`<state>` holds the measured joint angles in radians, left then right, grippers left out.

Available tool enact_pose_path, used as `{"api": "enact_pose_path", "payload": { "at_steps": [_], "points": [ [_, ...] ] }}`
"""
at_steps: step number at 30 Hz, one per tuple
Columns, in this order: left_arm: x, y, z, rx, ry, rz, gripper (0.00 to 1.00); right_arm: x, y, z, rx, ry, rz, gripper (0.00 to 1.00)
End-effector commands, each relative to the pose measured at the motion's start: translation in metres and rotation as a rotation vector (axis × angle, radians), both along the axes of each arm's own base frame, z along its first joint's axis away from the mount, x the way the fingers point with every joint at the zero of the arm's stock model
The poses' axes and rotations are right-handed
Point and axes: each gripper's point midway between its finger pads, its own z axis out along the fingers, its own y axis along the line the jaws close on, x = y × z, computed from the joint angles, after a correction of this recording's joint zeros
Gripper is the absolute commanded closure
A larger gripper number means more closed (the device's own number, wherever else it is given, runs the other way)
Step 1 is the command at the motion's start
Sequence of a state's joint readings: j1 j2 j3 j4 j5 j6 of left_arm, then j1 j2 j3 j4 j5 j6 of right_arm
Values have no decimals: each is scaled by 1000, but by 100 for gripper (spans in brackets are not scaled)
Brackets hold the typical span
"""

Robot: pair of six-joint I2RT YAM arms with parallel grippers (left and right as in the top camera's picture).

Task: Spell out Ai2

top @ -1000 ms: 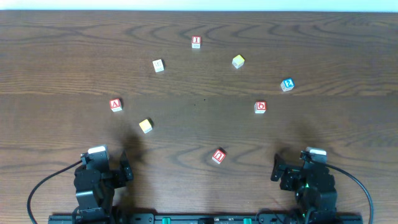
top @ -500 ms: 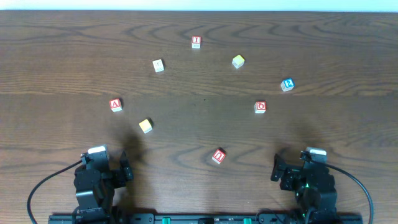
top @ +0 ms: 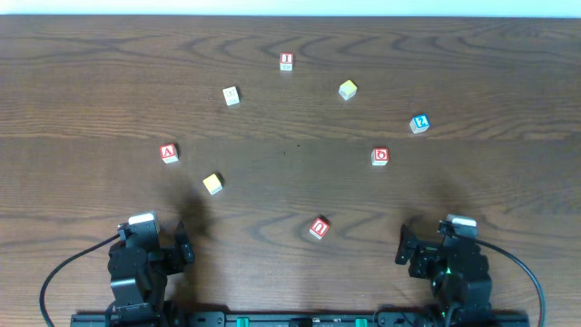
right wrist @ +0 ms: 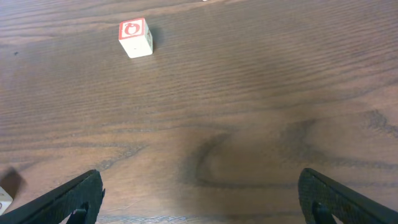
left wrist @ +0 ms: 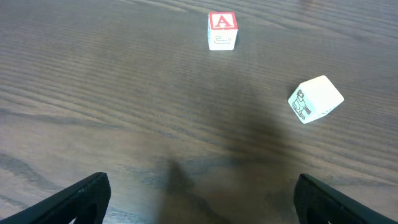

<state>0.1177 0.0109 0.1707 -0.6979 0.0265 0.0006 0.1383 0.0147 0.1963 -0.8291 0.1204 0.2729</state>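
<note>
Left gripper (left wrist: 200,194) and right gripper (right wrist: 200,190) sit spread and empty at the near edge, presumably because A block (top: 169,153), I block (top: 287,61) and 2 block (top: 418,123) lie scattered, unaligned.

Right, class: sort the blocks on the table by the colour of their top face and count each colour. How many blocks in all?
Red-topped blocks: 4
Yellow-topped blocks: 2
Blue-topped block: 1
White-topped block: 1
Total: 8
</note>
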Motion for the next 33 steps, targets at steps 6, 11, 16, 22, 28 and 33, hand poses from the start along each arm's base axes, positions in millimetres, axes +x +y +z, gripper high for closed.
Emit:
{"api": "enact_pose_path", "payload": {
  "at_steps": [6, 11, 16, 22, 28, 33],
  "points": [
    [-1, 0, -4, 2, 9, -2, 5, 0, 2, -4, -9, 1, 20, 1],
    [-1, 0, -4, 2, 9, -2, 5, 4, 9, 2, 109, -24, -18, 1],
    [-1, 0, -4, 2, 9, -2, 5, 7, 38, 13, 430, -27, -35, 1],
    [-1, 0, -4, 2, 9, -2, 5, 1, 60, 15, 633, 33, -28, 1],
    [-1, 0, -4, 2, 9, -2, 4, 12, 92, 69, 746, -119, 205, 1],
    [-1, 0, -4, 2, 9, -2, 5, 25, 102, 134, 767, -368, 349, 1]
  ]
}}
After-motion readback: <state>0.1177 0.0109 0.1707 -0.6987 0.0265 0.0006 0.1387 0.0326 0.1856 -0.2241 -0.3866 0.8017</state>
